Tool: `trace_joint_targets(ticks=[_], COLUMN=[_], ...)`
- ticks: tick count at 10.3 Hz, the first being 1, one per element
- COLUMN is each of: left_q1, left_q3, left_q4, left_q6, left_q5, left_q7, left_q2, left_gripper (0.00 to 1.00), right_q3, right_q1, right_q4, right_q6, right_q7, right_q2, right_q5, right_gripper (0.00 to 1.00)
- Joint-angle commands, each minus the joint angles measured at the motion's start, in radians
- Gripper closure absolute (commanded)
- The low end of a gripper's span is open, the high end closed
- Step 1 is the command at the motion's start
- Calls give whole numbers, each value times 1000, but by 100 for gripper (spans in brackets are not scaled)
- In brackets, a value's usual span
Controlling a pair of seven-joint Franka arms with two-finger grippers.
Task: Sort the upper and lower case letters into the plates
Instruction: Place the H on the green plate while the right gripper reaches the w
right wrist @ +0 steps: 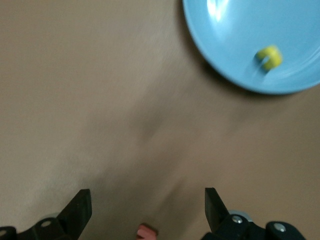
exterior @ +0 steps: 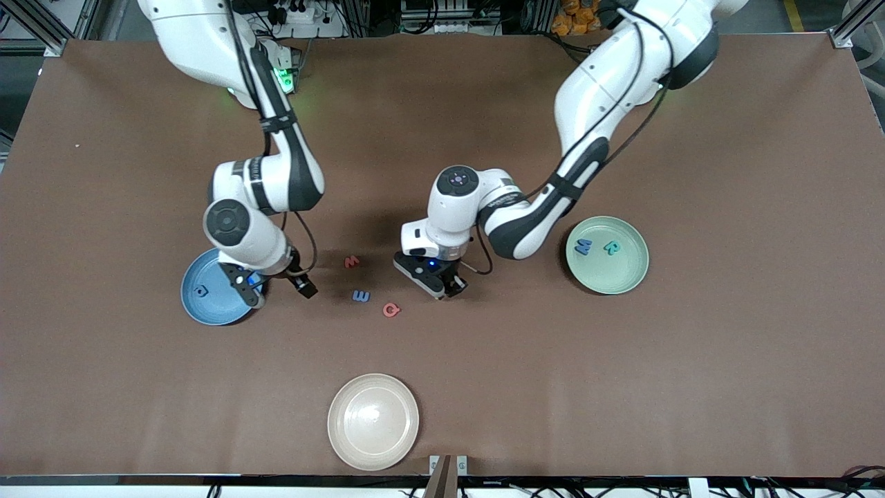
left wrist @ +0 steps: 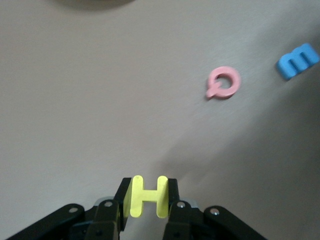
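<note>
Yellow foam letter H (left wrist: 145, 196) is pinched between the left gripper (exterior: 442, 282) fingers; it should travel level to the pale mint green plate (exterior: 626, 277), beside the blue M (exterior: 583, 245). The right gripper (exterior: 276, 287), fingers spread, hangs beside the sky blue plate (exterior: 207, 308).

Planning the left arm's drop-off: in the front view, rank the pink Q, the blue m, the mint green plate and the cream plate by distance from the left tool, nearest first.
Left tool, shut on the yellow H:
1. Pink Q, beside it, toward the right arm's end.
2. Blue m, just past the Q.
3. Mint green plate and cream plate: too close to call; mint toward the left arm's end, cream nearer the camera.
</note>
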Motion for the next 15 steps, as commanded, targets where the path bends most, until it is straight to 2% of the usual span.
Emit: trace_joint_targets(ticks=[1,4,6,9,11,12,13,14,15], left_q1=[262,718,944,1193,1276,1290,1290,1288,1288], left_q3=[-201,-533,-687,-769,-769,-764,-764,-761,-755], left_q4=[-168,-433,-558,-751,-828,-845,-847,-845,-841], left_q6=[-102,-228,-348,-341,-278,-250,-251,-251,-251], left_q5=[6,20,28,172,259,265,264,264,263], left_q7=[140,238,265,268,270,270,265,252,259], left_q2=[-82,-134,-136,-125,-117,-117,-117,-110,-108], left_gripper=[100,100,100,100,100,100,96,37,14], right_q3=[-9,39,48,53,54,54,54,54,54], right_q1=[37,42,65,91,100,103,105,111,113], right_q4=[-23,-34,-61,-118,-118,-118,-118,-118,-118], right_q6=[63,91,94,171,171,172,172,174,174], right_q7=[79,107,105,107,107,107,107,108,107], right_q2=[28,34,34,34,34,34,34,39,45], right_q5=[24,131,169,190,209,209,216,216,218], right_gripper=[0,0,0,0,0,0,0,0,0])
